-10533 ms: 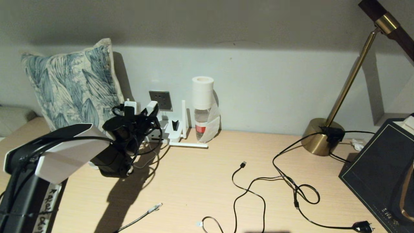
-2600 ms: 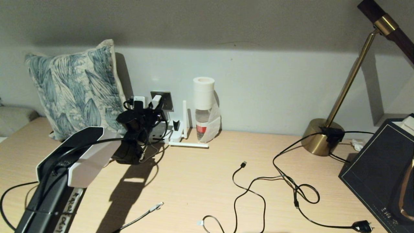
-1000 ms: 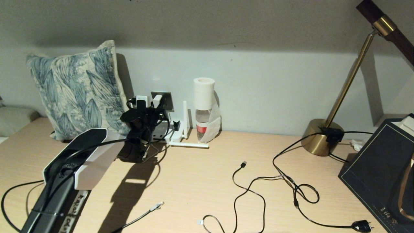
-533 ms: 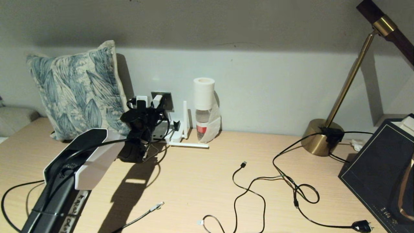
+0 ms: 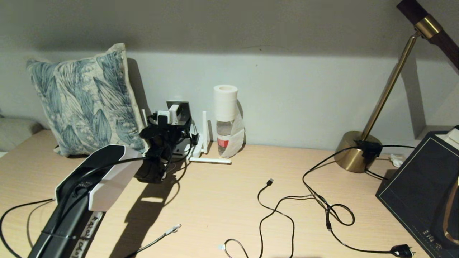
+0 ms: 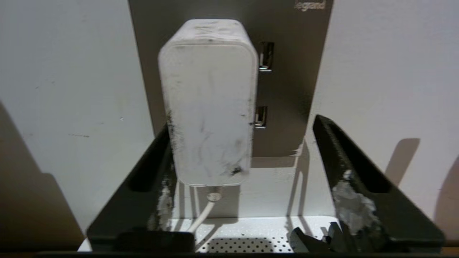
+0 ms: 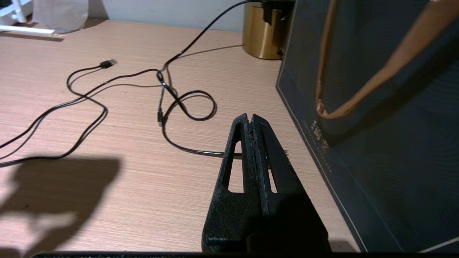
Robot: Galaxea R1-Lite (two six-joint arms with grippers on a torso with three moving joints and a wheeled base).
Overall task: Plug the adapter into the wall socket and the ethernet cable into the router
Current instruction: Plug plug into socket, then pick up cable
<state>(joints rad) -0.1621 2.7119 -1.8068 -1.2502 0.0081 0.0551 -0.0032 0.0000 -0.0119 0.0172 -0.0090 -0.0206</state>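
— What's on the worktop [image 5: 222, 193], biggest things first?
— A leaf-print pillow [image 5: 82, 100] leans on the wall at the back left corner. A brass lamp [image 5: 358, 154] stands at the back right, and a dark bag [image 5: 419, 186] lies at the right edge.
— And the task's things?
— The router [image 5: 195, 145] sits at the back edge, below the wall socket [image 6: 287, 89]. The adapter [image 6: 209, 104] is seated in the socket, its white cord dropping down towards the router.
— Where is the left pincer [image 6: 244, 186]?
— At the socket, released: its jaws stand apart. One finger [image 6: 157, 179] is just beside the adapter's lower edge; whether it touches I cannot tell. The other finger [image 6: 348, 172] is well clear, so the adapter lies between them, nearer one side.
— The ethernet cable [image 5: 157, 240]?
— Loose near the front edge, its clear connector on the wood, well apart from the router.
— The right pincer [image 7: 251, 123]?
— Clenched on nothing, hovering beside the bag, above a black cord [image 7: 186, 104].
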